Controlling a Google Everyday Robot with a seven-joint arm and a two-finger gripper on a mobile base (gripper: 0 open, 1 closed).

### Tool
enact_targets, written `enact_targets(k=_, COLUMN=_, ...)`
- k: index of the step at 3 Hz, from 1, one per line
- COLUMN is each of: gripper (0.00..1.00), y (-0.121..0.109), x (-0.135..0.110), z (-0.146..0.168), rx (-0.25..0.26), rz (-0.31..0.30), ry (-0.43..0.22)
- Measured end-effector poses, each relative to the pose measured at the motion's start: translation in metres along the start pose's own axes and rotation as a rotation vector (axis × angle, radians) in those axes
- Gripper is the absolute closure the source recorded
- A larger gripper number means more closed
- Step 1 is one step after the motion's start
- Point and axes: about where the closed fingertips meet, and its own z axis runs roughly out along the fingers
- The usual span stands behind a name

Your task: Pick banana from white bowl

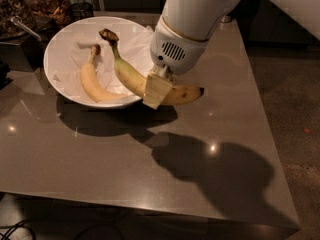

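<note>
grey table (100, 174) carries the white bowl (47, 59); above its rim the gripper (157, 91) clamps the banana (129, 78) near mid-length, likely for balance, while the paler banana (92, 86) lies inside.

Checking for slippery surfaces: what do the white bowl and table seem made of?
White bowl: smooth ceramic or plastic, uncertain which. Table: polished grey stone or laminate, showing light glints. The gripper, at the bowl's right rim, is shut on the banana.
</note>
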Motion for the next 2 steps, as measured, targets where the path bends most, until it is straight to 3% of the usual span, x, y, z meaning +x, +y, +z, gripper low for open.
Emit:
enact_targets(k=1, gripper=1.0, y=0.0261, x=0.0149, z=0.0015, rx=-0.022, rz=0.065, ry=-0.006)
enact_targets(k=2, gripper=1.0, y=0.0264, x=0.0152, z=0.0018, rx=-0.022, rz=0.066, ry=-0.005)
